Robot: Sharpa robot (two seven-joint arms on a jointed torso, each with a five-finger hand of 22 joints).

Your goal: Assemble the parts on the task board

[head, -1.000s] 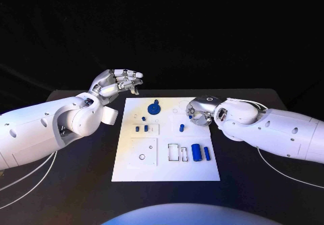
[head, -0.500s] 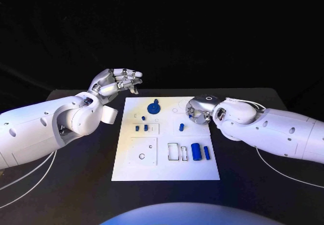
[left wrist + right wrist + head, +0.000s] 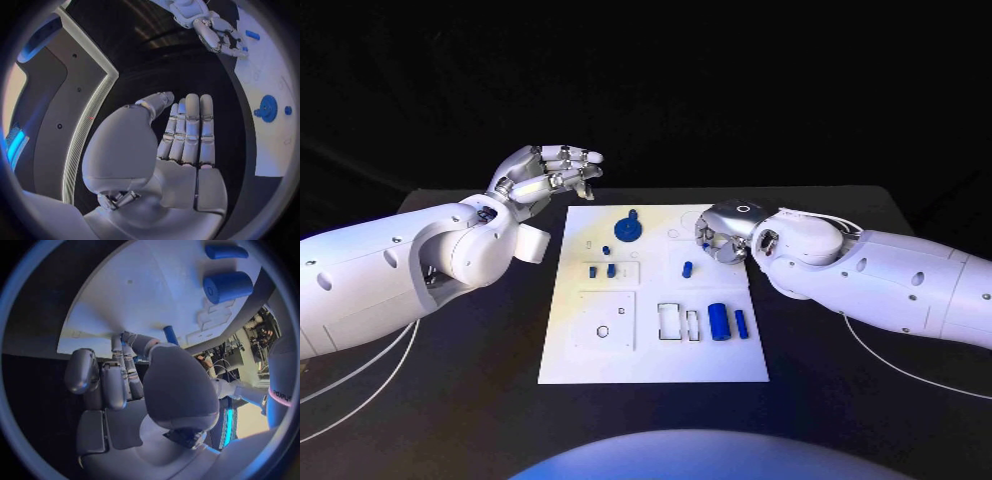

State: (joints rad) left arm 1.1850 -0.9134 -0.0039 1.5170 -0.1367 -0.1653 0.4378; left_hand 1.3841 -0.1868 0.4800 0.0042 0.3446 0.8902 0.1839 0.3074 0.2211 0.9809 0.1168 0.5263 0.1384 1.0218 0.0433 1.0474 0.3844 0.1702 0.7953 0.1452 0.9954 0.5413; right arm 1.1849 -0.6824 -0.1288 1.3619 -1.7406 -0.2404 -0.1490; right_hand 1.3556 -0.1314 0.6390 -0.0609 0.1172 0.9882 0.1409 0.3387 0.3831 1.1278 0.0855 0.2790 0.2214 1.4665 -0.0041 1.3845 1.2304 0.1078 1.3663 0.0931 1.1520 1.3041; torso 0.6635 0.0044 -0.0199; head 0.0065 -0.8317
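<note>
Now my right hand (image 3: 727,238) has crept onto the board (image 3: 655,365), fingers closed on a small blue peg (left hand (image 3: 548,172) idle, open).

Dim, dark surroundings; bright blue-white glare on the task board (image 3: 653,345); fisheye-bent wrist views.

There is one white task board (image 3: 655,355) on one black table (image 3: 848,400). Eight blue parts sit on the board: one round disc (image 3: 629,231), one fat cylinder (image 3: 718,322), one thin rod (image 3: 741,323), and five little pegs (one is at (image 3: 687,269)). Two hands, left hand (image 3: 548,174) and right hand (image 3: 724,232).
</note>
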